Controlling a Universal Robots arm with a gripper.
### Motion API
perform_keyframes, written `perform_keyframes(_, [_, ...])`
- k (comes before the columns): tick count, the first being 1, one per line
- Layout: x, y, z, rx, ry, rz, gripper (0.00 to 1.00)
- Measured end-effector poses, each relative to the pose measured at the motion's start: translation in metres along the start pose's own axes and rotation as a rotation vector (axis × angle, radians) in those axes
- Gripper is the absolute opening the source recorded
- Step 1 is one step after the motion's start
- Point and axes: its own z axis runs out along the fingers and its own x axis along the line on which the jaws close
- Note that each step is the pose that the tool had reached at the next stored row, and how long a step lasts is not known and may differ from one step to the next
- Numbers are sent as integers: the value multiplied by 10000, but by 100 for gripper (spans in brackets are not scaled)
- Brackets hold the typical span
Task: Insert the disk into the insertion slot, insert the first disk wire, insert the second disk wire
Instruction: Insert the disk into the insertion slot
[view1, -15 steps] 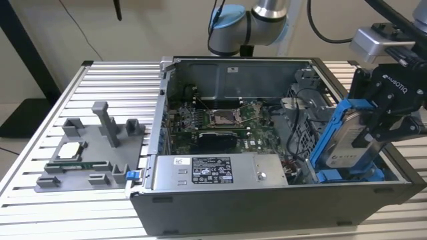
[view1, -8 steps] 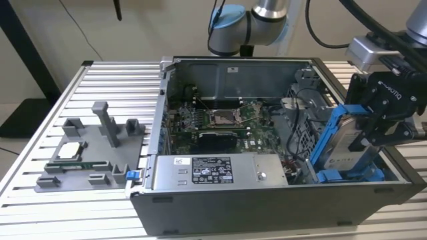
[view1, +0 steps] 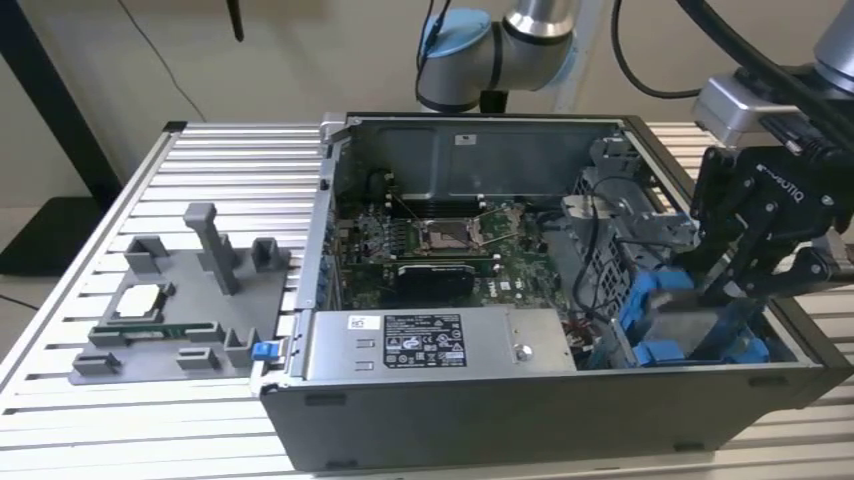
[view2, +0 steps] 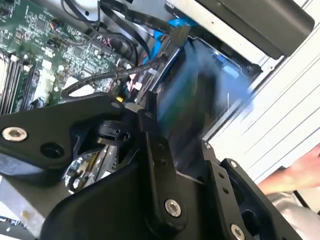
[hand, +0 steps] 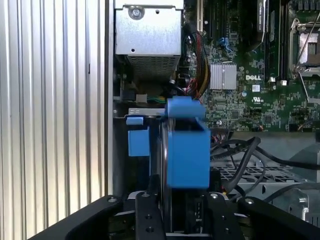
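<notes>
- A ribbed aluminium table (view1: 200, 160) against a pale wall carries an open computer case (view1: 534, 410). A grey fixture tray (view1: 174, 340) sits beside the case on the exterior view's left.
- Inside the case, the motherboard (view1: 400, 240) covers the floor and a grey power-supply box (view1: 427, 345) lines the near wall.
- My gripper (view1: 731, 290) stands over the case's near corner on the exterior view's right, its fingers opening around the disk (view1: 687, 325) in its blue carrier.
- The disk sits at the mouth of the insertion slot (hand: 137, 142), between the bay's blue tabs; how deep it is, I cannot tell.
- In the first wrist view, the case wall runs just beside the slot on one side. Black cables (hand: 245, 155) crowd the other side, and bare table lies beyond the wall.
</notes>
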Motion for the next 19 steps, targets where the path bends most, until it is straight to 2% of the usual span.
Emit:
perform_keyframes(3, [5, 2, -28, -23, -11, 1, 100])
perform_keyframes(8, [5, 7, -141, -82, -42, 0, 100])
perform_keyframes(12, [4, 11, -210, -93, -80, -2, 100])
perform_keyframes(16, [-1, 12, -238, -94, -130, -5, 100])
perform_keyframes(19, [-26, 23, -237, -93, -137, -5, 100])
